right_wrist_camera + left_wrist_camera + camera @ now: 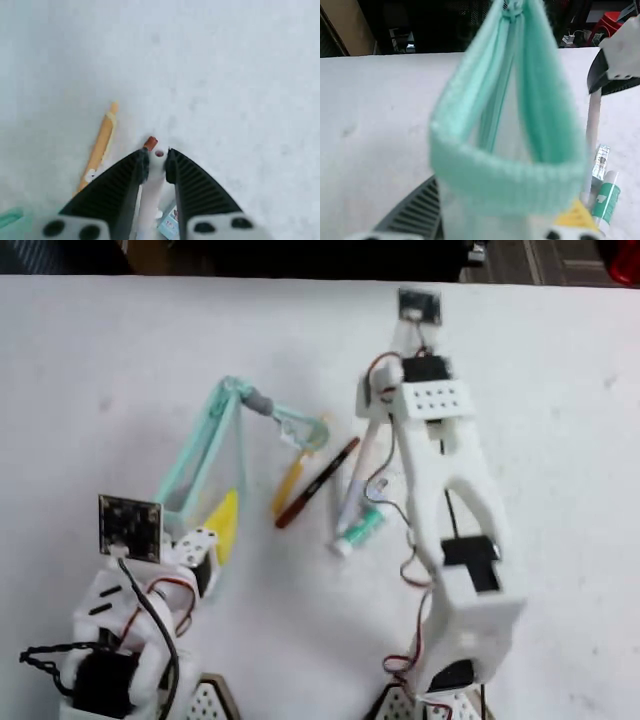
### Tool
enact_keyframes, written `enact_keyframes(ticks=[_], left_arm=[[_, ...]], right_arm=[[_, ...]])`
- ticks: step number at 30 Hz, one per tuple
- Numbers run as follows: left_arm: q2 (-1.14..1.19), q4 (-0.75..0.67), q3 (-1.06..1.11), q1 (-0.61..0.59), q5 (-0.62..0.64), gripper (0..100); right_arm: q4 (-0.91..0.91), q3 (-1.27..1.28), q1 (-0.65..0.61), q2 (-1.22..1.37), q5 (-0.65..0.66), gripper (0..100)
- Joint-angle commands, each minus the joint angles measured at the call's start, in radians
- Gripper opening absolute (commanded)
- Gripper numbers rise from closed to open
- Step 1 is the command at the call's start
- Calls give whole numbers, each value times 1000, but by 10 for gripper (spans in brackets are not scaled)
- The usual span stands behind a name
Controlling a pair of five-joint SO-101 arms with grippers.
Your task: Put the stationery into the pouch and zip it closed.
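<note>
The mint-edged pouch [205,445] lies at the table's middle left with its mouth gaping, its grey zip pull [260,400] at the far end. My left gripper [208,530] is shut on the pouch's near end [510,182], the yellow finger [575,217] on one side. Right of the pouch lie an orange pen [290,480], a dark red pen [318,483], a white pen [355,485] and a green-and-white tube [358,530]. My right gripper [156,155] is shut on the white pen [152,185] close to the table, with the orange pen [100,147] beside it.
The right arm [455,530] stretches from the front edge over the tube's right side. The table's far edge [300,278] runs along the back. Bare white tabletop [560,440] extends to the right and to the far left.
</note>
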Motion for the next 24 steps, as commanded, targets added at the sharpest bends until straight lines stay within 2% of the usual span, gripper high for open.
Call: enact_keyframes(ticks=[1,15,18,24], left_arm=[[4,-18,18,-1,18,212],[4,-14,18,1,18,212],[4,-18,20,1,18,212],[4,-14,20,1,15,212]], right_arm=[[27,-26,21,-208,40,17],[39,-26,8,-705,104,17],[35,-26,-45,-797,104,17],[-122,-26,-282,-954,106,16]])
